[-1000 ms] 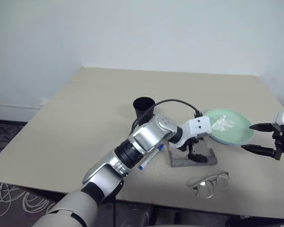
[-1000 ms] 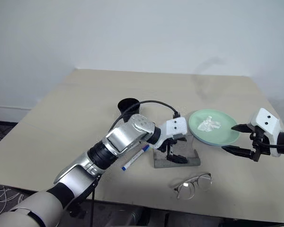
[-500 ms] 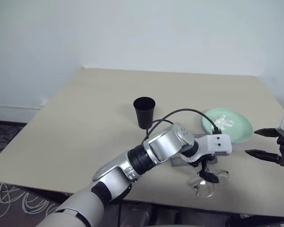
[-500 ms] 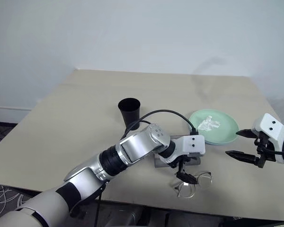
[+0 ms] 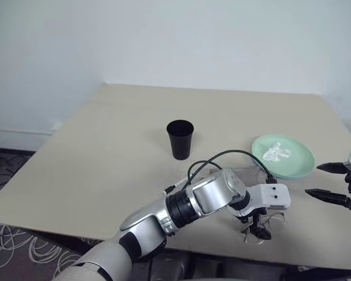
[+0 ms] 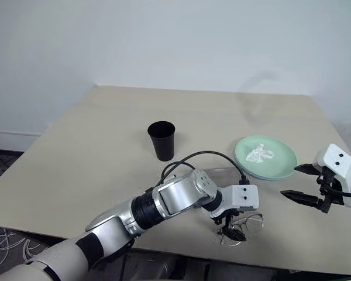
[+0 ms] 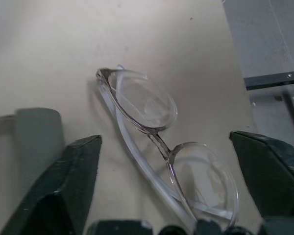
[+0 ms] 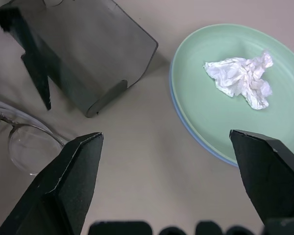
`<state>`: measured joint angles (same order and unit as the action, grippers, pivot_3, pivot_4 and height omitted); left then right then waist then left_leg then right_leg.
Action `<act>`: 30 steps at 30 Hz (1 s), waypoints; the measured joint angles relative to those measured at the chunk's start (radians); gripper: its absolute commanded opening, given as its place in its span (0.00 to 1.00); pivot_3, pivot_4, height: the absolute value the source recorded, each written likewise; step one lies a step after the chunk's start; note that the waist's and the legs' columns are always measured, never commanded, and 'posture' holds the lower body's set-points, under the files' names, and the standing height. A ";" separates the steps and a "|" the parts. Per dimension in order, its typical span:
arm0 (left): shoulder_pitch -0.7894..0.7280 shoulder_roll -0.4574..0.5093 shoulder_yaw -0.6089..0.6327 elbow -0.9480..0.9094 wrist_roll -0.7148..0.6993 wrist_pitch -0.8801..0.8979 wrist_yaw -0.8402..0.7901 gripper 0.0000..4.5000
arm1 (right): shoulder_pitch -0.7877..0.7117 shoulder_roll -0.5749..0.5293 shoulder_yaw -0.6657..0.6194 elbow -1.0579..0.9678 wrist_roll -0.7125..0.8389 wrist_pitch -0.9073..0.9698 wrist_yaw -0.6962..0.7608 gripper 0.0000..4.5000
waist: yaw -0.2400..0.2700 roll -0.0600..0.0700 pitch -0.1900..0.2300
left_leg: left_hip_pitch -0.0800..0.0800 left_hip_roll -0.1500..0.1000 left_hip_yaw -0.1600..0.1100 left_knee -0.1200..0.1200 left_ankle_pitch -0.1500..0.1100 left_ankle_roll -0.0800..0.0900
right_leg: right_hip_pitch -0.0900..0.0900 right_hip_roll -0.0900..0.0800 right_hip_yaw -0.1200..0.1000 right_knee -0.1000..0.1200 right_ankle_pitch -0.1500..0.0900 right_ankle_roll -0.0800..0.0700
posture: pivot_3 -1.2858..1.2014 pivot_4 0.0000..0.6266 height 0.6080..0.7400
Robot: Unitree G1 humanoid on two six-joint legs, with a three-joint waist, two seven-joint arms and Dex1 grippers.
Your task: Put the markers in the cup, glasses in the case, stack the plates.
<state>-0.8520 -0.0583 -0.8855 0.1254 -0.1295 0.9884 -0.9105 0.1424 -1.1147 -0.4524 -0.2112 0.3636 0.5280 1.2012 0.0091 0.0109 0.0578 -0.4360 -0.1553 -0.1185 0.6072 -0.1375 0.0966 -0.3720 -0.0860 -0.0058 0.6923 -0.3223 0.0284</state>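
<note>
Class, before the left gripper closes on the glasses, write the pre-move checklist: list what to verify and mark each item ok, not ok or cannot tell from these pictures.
1. Glasses lie between the left gripper's fingers: ok.
2. Left gripper's fingers apart, nothing held: ok.
3. Glasses lie flat on the table, temples folded: ok.
4. Case near the glasses and ready to receive them: cannot tell whether it is open.
5. Right gripper open and clear of the glasses: ok.
6. Mint green plate on the light blue one, tissue on top: not ok for a tidy stack.
</note>
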 measured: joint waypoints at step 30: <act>-0.159 0.056 0.239 0.189 -0.060 -0.107 -0.148 0.11 | -0.047 0.007 0.054 0.006 0.005 -0.016 -0.054 1.00 | -0.005 0.004 -0.001 | -0.003 -0.001 0.001 0.000 -0.001 0.001 | -0.003 -0.008 -0.010 0.000 0.000 0.002 | 0.52 0.00 0.86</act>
<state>-1.0114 -0.0027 -0.6466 0.3146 -0.1893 0.8815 -1.0587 0.0952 -1.1082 -0.3983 -0.2057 0.3689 0.5123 1.1472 0.0036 0.0150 0.0572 -0.4393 -0.1566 -0.1177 0.6074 -0.1386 0.0981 -0.3755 -0.0944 -0.0156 0.6920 -0.3228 0.0305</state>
